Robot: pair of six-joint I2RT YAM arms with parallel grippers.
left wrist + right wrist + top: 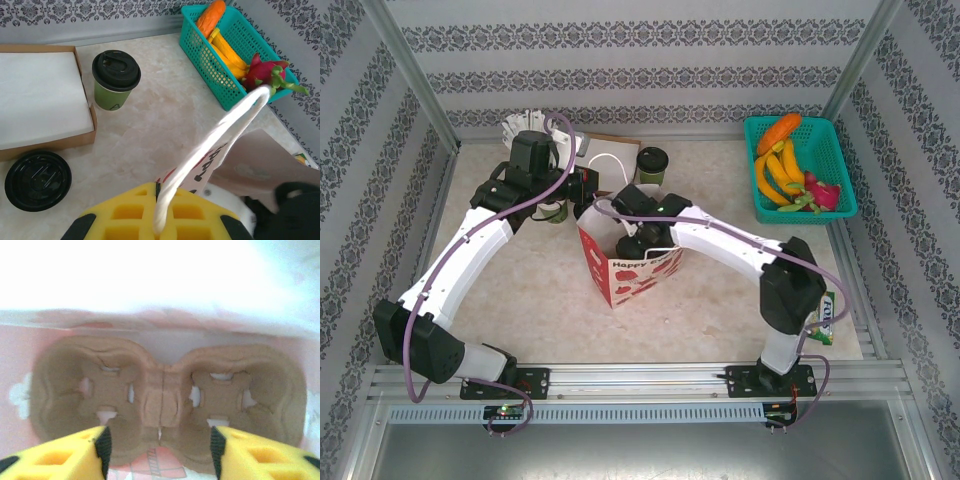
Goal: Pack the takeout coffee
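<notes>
Coffee cup: standing apart from both grippers.
Left gripper: clamped on bag handle.
Right gripper: fingers apart, probably inside bag.

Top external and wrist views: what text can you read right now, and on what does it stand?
"Happy" on the gift bag, front face; what follows is blurred.
Letters on the bag behind the white handle: cut off, unreadable.
Print on the green packet: too small.
Lid embossing on the takeout coffee: unreadable.

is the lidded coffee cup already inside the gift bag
No, the takeout coffee stands upright beside the cardboard box, outside the bag.
</notes>
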